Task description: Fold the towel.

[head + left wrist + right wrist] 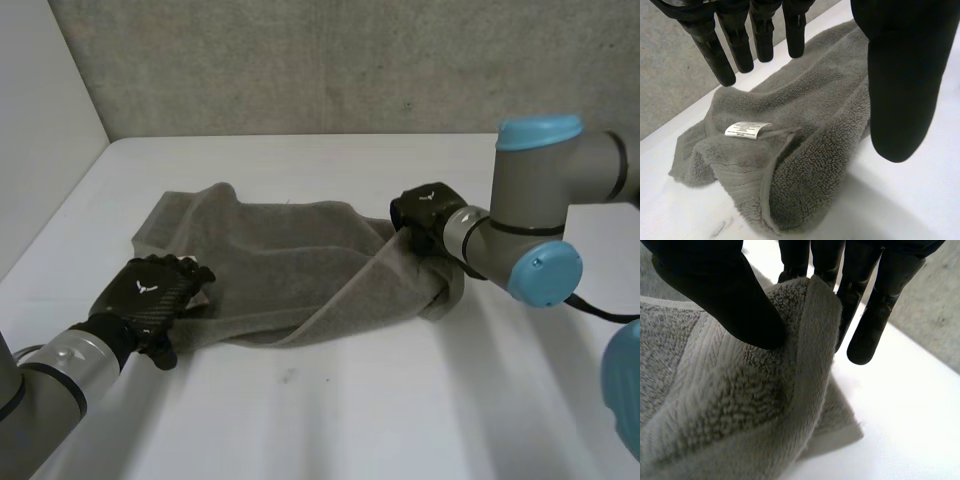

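Near left hand (905,85) — white label (746,129) on towel (820,115); right hand (730,295) pinches hem (812,340).

Towel (290,270): I read grey terry cloth, looped and rough, with a flatter ribbed woven band at the hem.
Sewn label (746,129): thin, white, printed, matt.
Table (350,420): white, smooth, with a faint sheen.
Left hand (150,290): black; I see a carbon-weave pattern on its back, slightly glossy.
Right hand (725,290): black, matt, plastic-looking.
Wall (300,60): grey, rough, concrete-like.
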### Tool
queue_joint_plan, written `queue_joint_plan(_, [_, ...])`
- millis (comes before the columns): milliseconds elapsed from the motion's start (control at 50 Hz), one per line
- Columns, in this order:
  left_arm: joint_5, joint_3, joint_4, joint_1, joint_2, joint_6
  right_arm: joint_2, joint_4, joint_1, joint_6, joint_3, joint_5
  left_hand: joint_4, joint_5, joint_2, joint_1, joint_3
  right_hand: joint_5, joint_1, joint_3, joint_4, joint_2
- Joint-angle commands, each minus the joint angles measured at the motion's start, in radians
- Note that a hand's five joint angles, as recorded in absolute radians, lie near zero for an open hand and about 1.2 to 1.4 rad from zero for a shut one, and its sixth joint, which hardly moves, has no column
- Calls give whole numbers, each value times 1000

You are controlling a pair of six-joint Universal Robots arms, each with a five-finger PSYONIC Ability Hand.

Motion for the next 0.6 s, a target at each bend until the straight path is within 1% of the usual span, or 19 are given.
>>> queue_joint_plan(20, [0,9,0,-16,-10,-9,-198,-11,2,66,107,-28,163,164,164,161,164,254,39,213,209,215])
queue_joint_plan(40, [0,12,0,-25,-10,-10,-248,-19,-4,86,140,-45,163,164,164,161,164,254,39,213,209,215])
queue_joint_plan(60, [0,12,0,-25,-10,-10,-248,-19,-5,86,141,-45,163,164,164,161,164,254,39,213,209,215])
queue_joint_plan(100, [-2,24,2,-52,-13,-21,-352,-55,-11,117,224,-83,163,164,164,161,164,254,39,213,209,215])
queue_joint_plan(120, [-2,24,2,-53,-13,-21,-353,-56,-11,117,225,-83,163,164,164,161,164,254,39,213,209,215])
queue_joint_plan(160, [-7,36,10,-86,-24,-53,-447,-111,-9,141,316,-100,166,167,167,164,167,254,39,213,209,215])
queue_joint_plan(180, [-7,36,10,-86,-24,-53,-448,-111,-9,142,317,-100,166,167,167,164,167,254,39,213,209,215])
queue_joint_plan(200, [-10,46,16,-95,-30,-79,-489,-137,-9,155,352,-100,178,179,179,175,179,254,39,213,209,215])
queue_joint_plan(220, [-10,46,16,-96,-30,-79,-489,-137,-9,155,352,-100,178,179,179,176,179,254,39,213,209,215])
queue_joint_plan(260, [-13,62,19,-103,-50,-142,-550,-174,-11,186,404,-102,207,208,208,205,208,254,39,213,209,215])
queue_joint_plan(280, [-13,63,19,-103,-50,-142,-551,-174,-11,186,404,-102,207,208,208,205,208,254,39,213,209,215])
queue_joint_plan(320, [-23,81,19,-105,-75,-199,-581,-184,-18,206,433,-102,269,270,269,266,269,254,39,213,209,215])
queue_joint_plan(340, [-23,81,19,-105,-75,-199,-581,-184,-18,206,434,-102,269,270,270,267,270,254,39,213,209,215])
queue_joint_plan(380, [-46,95,19,-111,-104,-225,-589,-184,-23,209,446,-103,301,302,302,299,302,254,39,213,209,215])
queue_joint_plan(440, [-60,99,20,-114,-121,-224,-592,-183,-28,211,456,-105,310,311,311,308,311,254,39,213,209,215])
queue_joint_plan(540, [-106,122,20,-112,-190,-219,-600,-188,-48,211,473,-100,313,314,314,311,314,254,39,213,209,215])
queue_joint_plan(600, [-115,129,22,-112,-204,-217,-603,-197,-63,211,483,-96,316,317,317,314,317,254,39,213,209,215])
